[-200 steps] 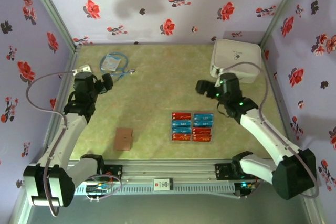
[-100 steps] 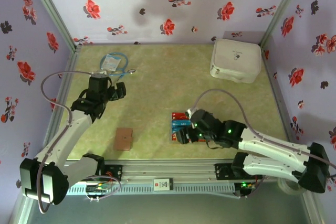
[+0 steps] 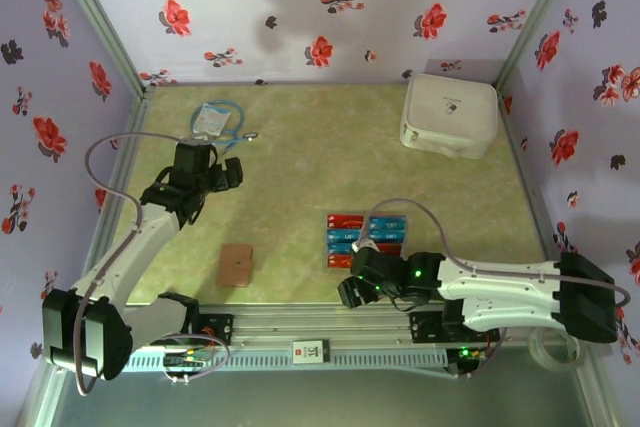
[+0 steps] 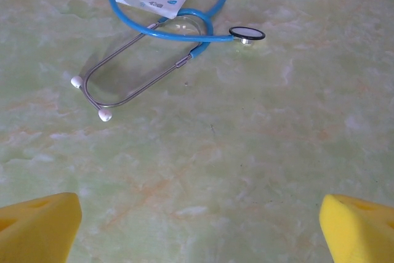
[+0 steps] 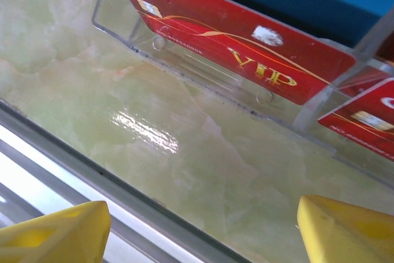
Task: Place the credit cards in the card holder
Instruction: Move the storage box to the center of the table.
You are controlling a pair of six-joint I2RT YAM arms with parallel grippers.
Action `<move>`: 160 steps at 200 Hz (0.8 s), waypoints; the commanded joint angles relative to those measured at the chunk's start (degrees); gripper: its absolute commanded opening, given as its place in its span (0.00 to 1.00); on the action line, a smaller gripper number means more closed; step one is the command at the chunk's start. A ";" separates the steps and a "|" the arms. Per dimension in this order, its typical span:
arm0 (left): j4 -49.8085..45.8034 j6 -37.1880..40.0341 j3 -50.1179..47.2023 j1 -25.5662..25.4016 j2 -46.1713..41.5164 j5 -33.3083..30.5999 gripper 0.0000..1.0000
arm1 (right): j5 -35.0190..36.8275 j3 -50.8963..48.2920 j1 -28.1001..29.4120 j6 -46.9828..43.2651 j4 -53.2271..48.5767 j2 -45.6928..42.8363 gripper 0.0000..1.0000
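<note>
**Approach to the cards, none lifted yet**

Right gripper [image 3: 352, 287] hangs low over the green marbled desk [image 3: 300, 147], at the near edge of a clear plastic tray [image 5: 184, 72] holding red and blue rectangular credit cards [image 3: 365, 239]. Its yellow-padded jaws stand wide apart, empty. Small brown squarish leather-like card holder [image 3: 237, 265] lies flat, well apart to the left. Left gripper [image 4: 197, 232], jaws fully spread and empty, faces a blue stethoscope [image 4: 203, 37]. Next, probably: reach in and pinch one card's edge.

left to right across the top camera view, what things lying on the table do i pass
card holder → credit cards → white case
</note>
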 commanded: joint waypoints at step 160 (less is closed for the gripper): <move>-0.47 -1.33 1.50 -0.74 1.71 -0.88 1.00 | 15.17 7.19 -8.52 -6.93 13.79 16.78 0.80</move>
